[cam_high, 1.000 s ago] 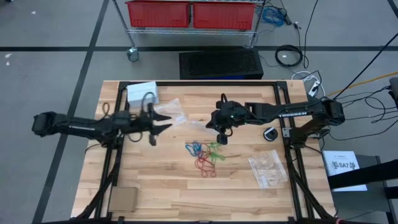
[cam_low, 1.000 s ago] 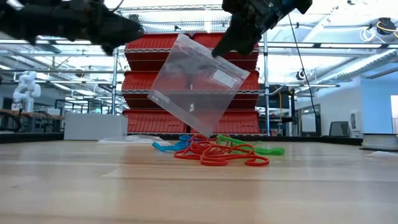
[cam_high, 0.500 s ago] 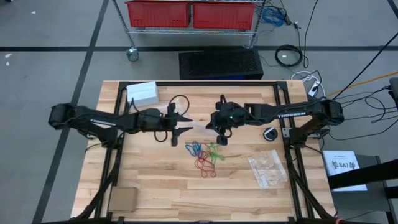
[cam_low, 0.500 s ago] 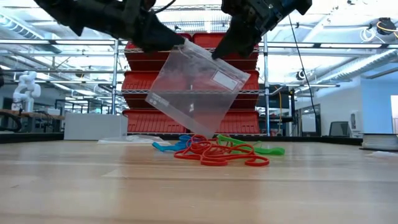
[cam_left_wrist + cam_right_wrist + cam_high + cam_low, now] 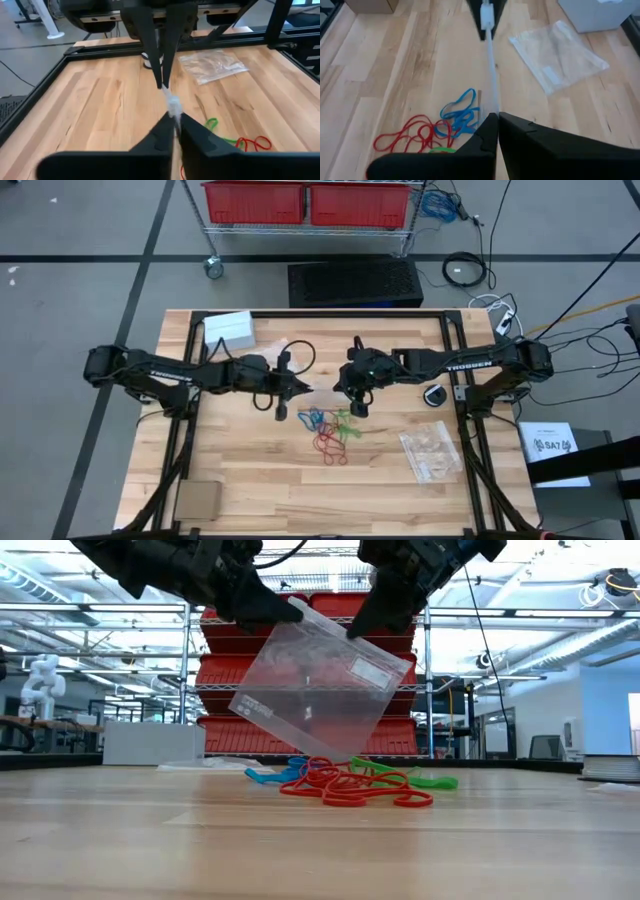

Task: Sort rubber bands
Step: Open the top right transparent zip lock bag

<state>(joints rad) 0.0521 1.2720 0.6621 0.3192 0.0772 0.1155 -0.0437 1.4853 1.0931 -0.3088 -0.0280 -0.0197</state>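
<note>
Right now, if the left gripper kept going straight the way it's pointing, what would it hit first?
Probably the right gripper. The left gripper points across the table at it, both shut on the top edge of the same clear bag hanging between them. Depth is hard to judge.

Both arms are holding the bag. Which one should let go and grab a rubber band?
Probably the right. Both grippers pinch the bag in the air, but the right gripper hangs closer over the bands than the left gripper does.
</note>
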